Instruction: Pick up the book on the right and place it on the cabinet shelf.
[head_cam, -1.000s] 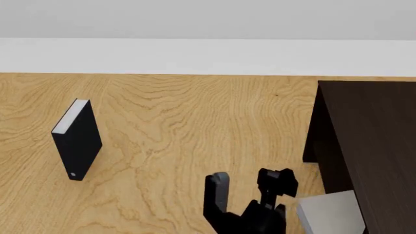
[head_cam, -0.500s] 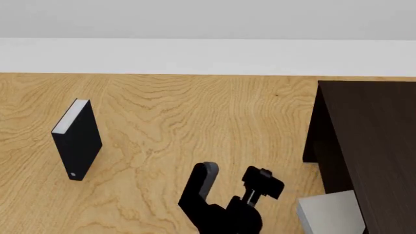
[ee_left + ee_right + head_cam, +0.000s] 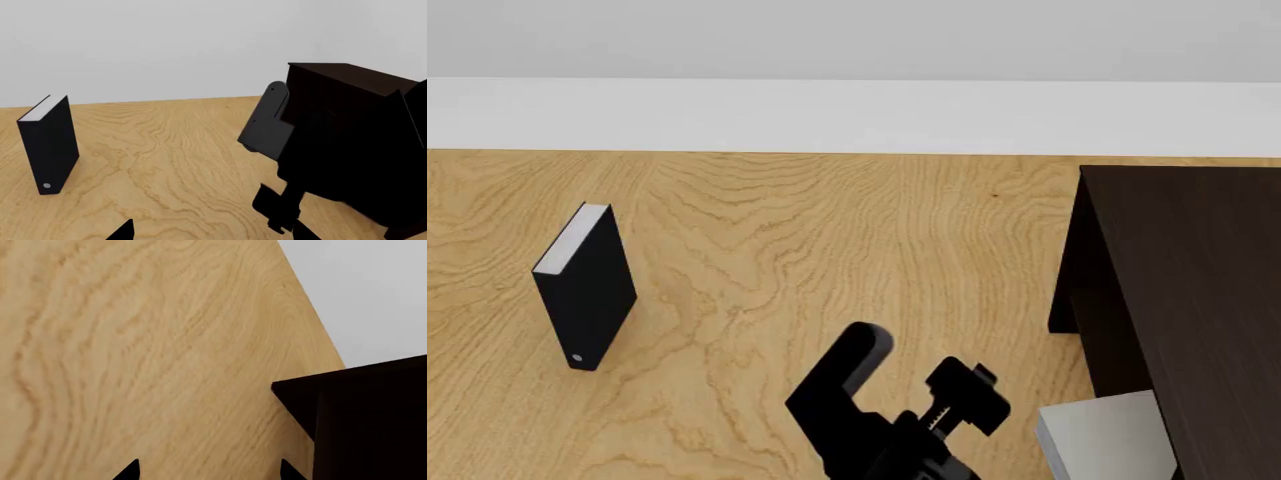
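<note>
Lying at the lower right edge of the head view, the book [image 3: 1105, 438] shows only a pale grey slab, close against the front of the dark cabinet [image 3: 1188, 300]; whether it sits on the cabinet shelf or on the bench [image 3: 827, 250] beside it cannot be told, and its spine and any dots on it are hidden. No shelf board can be made out in the cabinet's black interior. Just left of the book, the right hand [image 3: 921, 375] rises from the bottom of the head view, tilted up and to the right, fingers spread with bare bench grain between them, holding nothing; one finger [image 3: 857, 355] is a long rounded bar, the other a blockier clamp piece. From the left wrist view the same hand [image 3: 270, 165] stands dark in front of the cabinet [image 3: 347, 140]. Left hand: two dark fingertips show at the frame edge, wide apart with bare bench between them, so it is open. Well apart to the left, a thin black book [image 3: 585, 287] stands upright on the bench, with a small pale round mark low on the spine; no readable writing anywhere.
</note>
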Available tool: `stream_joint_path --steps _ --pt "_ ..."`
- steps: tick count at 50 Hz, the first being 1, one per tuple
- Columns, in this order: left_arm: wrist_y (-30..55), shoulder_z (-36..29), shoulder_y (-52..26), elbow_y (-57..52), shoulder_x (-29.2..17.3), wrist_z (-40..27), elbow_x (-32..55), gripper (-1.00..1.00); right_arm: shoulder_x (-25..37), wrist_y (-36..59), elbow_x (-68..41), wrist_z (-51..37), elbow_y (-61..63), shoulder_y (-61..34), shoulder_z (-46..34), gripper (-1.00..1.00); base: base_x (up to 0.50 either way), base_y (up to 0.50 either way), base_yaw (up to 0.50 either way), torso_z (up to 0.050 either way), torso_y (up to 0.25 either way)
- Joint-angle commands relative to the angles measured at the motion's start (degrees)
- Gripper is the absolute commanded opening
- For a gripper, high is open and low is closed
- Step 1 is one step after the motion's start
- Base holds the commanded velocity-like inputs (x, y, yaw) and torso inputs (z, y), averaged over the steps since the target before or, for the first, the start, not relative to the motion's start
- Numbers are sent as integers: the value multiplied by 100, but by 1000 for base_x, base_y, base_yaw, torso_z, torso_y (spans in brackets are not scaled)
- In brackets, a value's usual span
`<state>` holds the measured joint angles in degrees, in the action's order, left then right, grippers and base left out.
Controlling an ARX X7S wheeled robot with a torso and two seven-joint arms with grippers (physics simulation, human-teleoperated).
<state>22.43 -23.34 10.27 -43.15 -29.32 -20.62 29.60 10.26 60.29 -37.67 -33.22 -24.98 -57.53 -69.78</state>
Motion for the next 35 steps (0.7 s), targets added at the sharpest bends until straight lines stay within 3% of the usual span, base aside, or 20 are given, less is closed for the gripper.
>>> stream_joint_path --steps 1,15,35 --pt "-24 12 9 -4 -27 -15 21 100 183 338 -496 -60 446 58 442 100 0 0 0 0 0" --pt "-7 -4 -31 -3 -44 -16 68 100 282 840 -801 -57 647 -17 534 100 0 0 0 0 0" --pt "-66 -39 -38 64 -42 3 91 100 194 772 -748 84 185 43 415 100 0 0 0 0 0"
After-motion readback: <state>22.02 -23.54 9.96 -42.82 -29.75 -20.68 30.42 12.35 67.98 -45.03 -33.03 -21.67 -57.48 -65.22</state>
